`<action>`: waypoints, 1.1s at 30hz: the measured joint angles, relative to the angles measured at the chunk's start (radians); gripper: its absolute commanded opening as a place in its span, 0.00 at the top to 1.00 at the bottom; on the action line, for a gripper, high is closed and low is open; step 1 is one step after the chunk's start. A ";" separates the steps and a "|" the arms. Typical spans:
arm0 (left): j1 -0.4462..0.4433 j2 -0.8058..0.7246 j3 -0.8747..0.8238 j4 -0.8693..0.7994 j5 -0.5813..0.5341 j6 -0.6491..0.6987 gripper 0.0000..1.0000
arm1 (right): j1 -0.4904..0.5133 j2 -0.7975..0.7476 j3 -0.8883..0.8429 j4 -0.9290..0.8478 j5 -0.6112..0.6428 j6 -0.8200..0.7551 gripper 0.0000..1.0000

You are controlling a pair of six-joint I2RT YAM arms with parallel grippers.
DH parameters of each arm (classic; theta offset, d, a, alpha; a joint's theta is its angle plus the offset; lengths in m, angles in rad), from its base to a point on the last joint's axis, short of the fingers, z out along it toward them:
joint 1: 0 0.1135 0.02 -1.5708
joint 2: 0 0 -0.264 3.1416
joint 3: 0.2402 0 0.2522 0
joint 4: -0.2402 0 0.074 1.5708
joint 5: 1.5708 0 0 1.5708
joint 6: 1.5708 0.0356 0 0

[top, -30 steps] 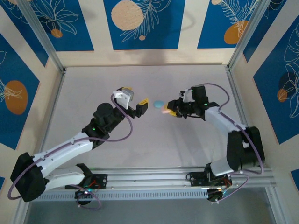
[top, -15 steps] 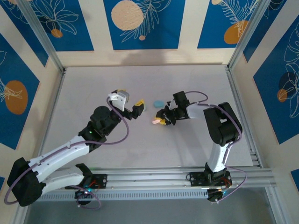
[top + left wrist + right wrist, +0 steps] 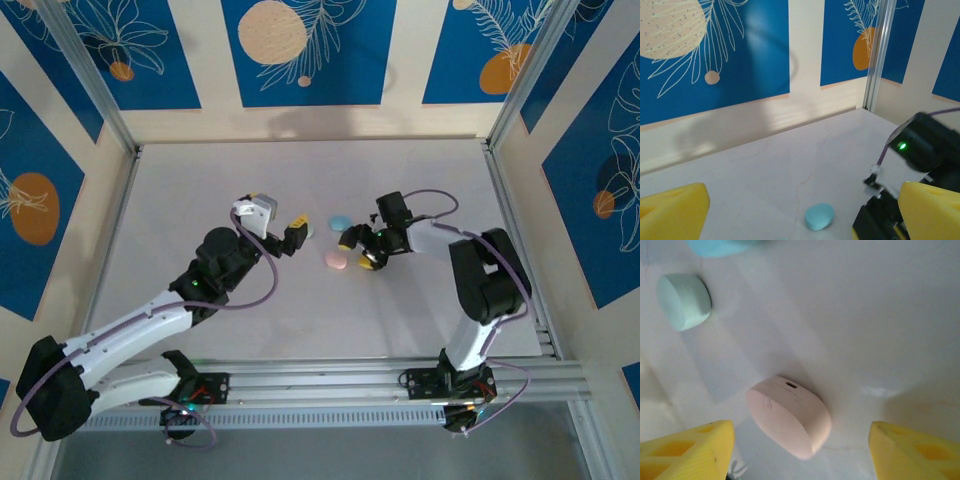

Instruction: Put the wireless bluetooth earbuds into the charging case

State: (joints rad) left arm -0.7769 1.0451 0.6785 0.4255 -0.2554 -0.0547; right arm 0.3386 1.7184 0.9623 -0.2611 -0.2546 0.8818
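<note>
Pale marbled surface, blue leaf-print walls, two arms angled inward.
Left arm stretched long, left fingers spread wide; right arm sharply folded, right fingers apart either side of the pink charging case, mint case beyond them.

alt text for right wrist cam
A pink case lies on the white table between the open yellow fingers of the right gripper, touching neither. A smaller mint piece sits upper left, a blue one at the top edge.

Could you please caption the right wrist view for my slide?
Open right tool faces a pink case on the table, mint object beyond.
</note>
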 measured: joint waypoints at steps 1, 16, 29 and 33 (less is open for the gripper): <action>0.004 0.007 0.000 -0.007 -0.009 0.000 0.01 | -0.007 -0.042 0.000 -0.035 0.045 -0.006 0.27; 0.438 0.058 -0.159 -0.132 -0.139 -0.016 0.00 | -0.153 -0.323 -0.258 0.252 0.757 -0.563 0.21; 0.574 0.252 -0.327 0.124 -0.058 0.057 0.00 | -0.231 -0.270 -0.558 0.886 0.472 -0.872 0.21; 0.587 0.311 -0.328 0.203 -0.023 0.078 0.00 | -0.314 -0.217 -0.610 1.040 0.395 -0.843 0.21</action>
State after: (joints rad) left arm -0.1894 1.3556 0.3508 0.6281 -0.2783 0.0235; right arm 0.0246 1.5009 0.3519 0.7788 0.1402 0.0383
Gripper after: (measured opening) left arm 0.999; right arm 0.791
